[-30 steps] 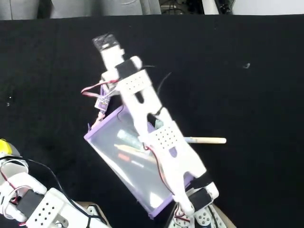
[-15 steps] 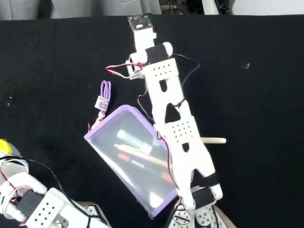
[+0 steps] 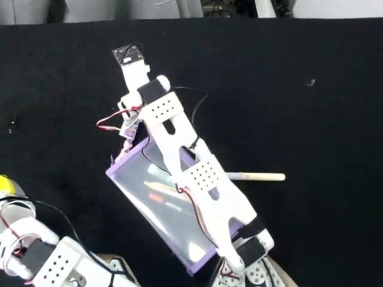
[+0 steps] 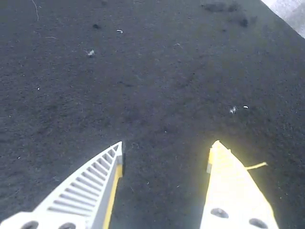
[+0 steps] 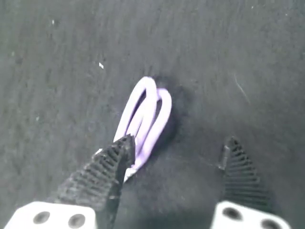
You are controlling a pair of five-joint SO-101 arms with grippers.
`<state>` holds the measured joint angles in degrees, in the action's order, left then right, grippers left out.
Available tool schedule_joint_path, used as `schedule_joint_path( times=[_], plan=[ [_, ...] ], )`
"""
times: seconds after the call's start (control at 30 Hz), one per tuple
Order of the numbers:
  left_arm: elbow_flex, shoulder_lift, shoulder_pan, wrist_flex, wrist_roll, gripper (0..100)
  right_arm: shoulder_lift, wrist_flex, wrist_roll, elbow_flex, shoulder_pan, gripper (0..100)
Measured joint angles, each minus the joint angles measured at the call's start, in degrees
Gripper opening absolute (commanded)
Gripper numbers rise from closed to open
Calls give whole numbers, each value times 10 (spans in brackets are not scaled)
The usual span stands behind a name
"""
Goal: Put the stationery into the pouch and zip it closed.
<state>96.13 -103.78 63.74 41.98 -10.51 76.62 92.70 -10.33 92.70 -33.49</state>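
Right gripper (image 5: 178,143) hangs low over the purple zipper loop (image 5: 145,117), its fingers spread wide with nothing between them. The loop sits against one black finger (image 5: 112,164) instead of in the middle of the gap. From where I stand, the arm stretches across the pouch (image 3: 179,233), which lies at a slant on the black table (image 4: 143,71), and the loop trails off its far-left corner.

I'd say the job now is to take hold of that pull. To do it well, the gripper should shift sideways until both strands of the loop lie between the fingers, then come down and close across them. A soft loop will slip from a one-sided pinch. After that, it should pull along the line of the zip, not upward.

Some stationery (image 3: 158,188) shows through the clear face, but a pale stick (image 3: 263,176) lies out on the table to the right, so zipping may be premature.

The left gripper (image 4: 167,145) sits spread over bare table at near left; it could pin the pouch.
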Motion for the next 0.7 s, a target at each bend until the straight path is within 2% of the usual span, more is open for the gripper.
schedule_joint_path(
  times=[0.47, 0.7],
  plan=[
    [0, 0, 0, 0, 0, 288, 50, -60, -11, 1, -18, 279],
    [0, 0, 0, 0, -1, 288, 51, -61, -11, 1, -18, 16]
  ],
)
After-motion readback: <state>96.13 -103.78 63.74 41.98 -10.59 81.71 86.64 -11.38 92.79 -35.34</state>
